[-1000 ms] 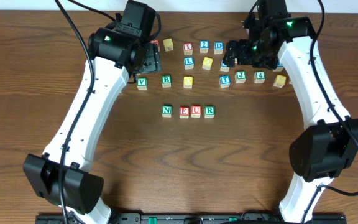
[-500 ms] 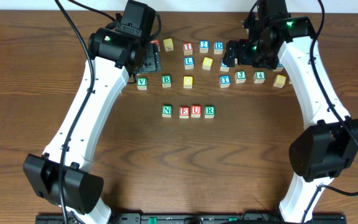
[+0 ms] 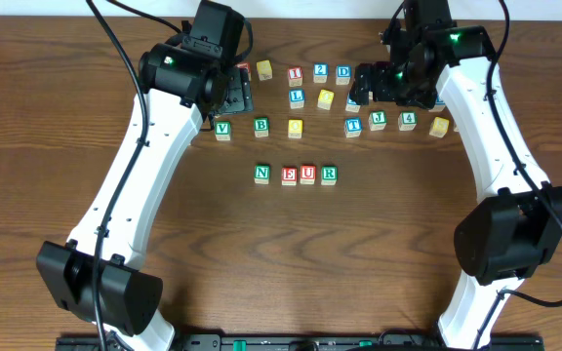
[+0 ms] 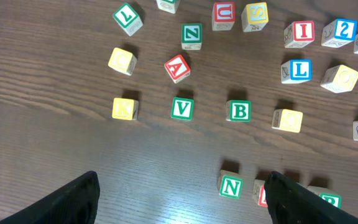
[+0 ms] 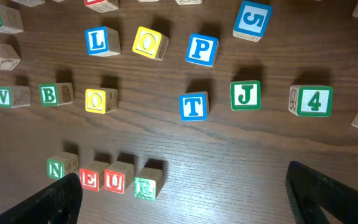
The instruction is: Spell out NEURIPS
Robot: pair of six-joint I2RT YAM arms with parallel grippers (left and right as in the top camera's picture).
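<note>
Hovering over the far half of the worktop [image 3: 261, 253], the left tool [image 4: 182, 180] and the right tool [image 5: 184, 177] each have their jaws spread wide apart, with nothing held between them. Near the middle of the worktop, four cubes stand in a short row running left to right: green N [image 3: 261, 174], red E [image 3: 288, 175], red U [image 3: 307, 175] and green R [image 3: 329, 175]. The last three sit just beside one another, and the N stands slightly apart. Farther back, among the scattered cubes, the red I [image 3: 295, 74] lies in the far row just left of a blue 2 [image 3: 320, 71], and a yellow-faced cube [image 3: 264, 69] lies near its left side; its letter is too small to read. In the right wrist view the blue P [image 5: 202, 50] sits tilted, just right of a yellow O [image 5: 150, 43] and just beyond a blue T [image 5: 193, 106].
</note>
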